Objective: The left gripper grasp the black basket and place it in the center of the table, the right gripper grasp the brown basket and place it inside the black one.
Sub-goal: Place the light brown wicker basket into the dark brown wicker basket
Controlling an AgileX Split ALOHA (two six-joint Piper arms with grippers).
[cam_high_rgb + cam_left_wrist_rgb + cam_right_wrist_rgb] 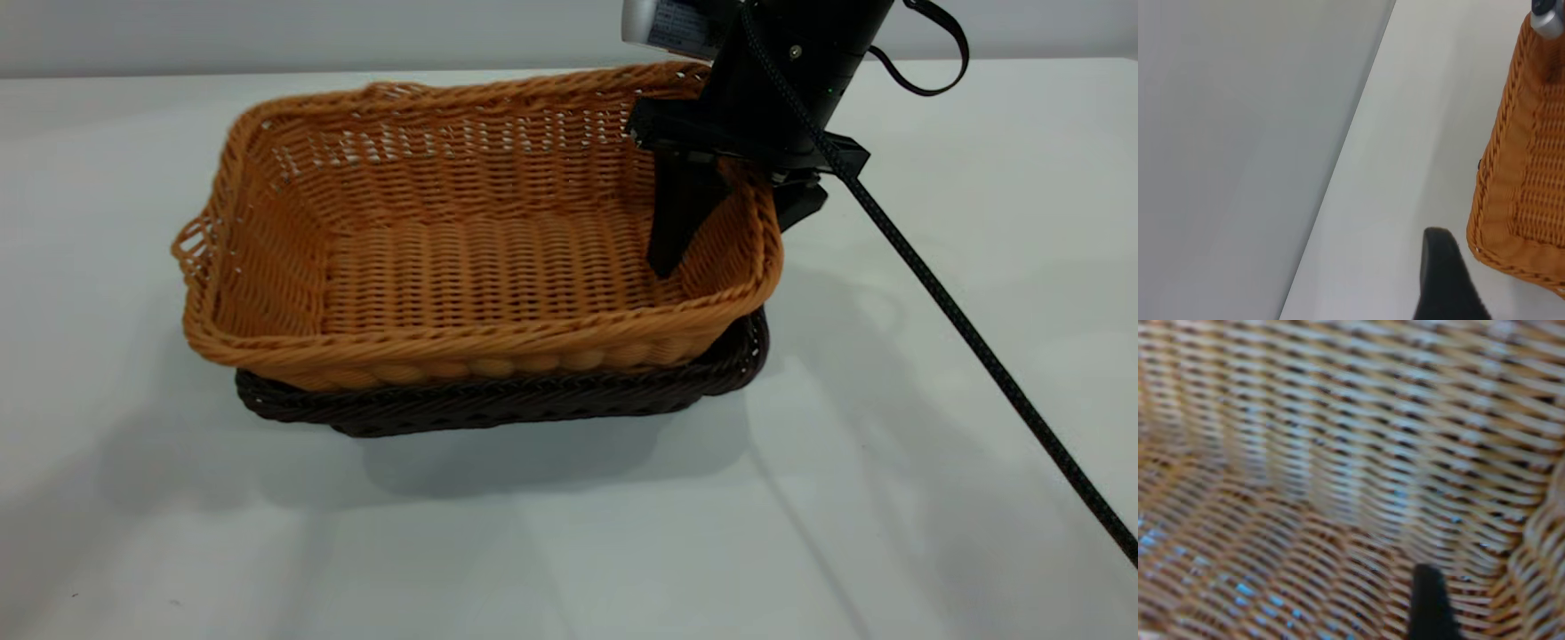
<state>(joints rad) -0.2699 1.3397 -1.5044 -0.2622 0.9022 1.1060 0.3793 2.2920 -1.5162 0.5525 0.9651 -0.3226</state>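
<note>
The brown basket [480, 240] sits nested in the black basket [533, 396], whose dark rim shows under its near and right sides. Both are mid-table [569, 533]. My right gripper [738, 222] straddles the brown basket's right wall: one finger [680, 222] is inside, the other outside, partly open around the rim. The right wrist view shows that inner finger [1428, 603] against the weave of the brown basket [1338, 453]. My left gripper is out of the exterior view; its wrist view shows only a dark finger [1445, 280] over bare table beside a corner of the brown basket [1525, 173].
The right arm's braided cable [960, 329] runs diagonally over the table to the lower right. A grey wall [267, 36] lies beyond the table's far edge. White tabletop surrounds the baskets on all sides.
</note>
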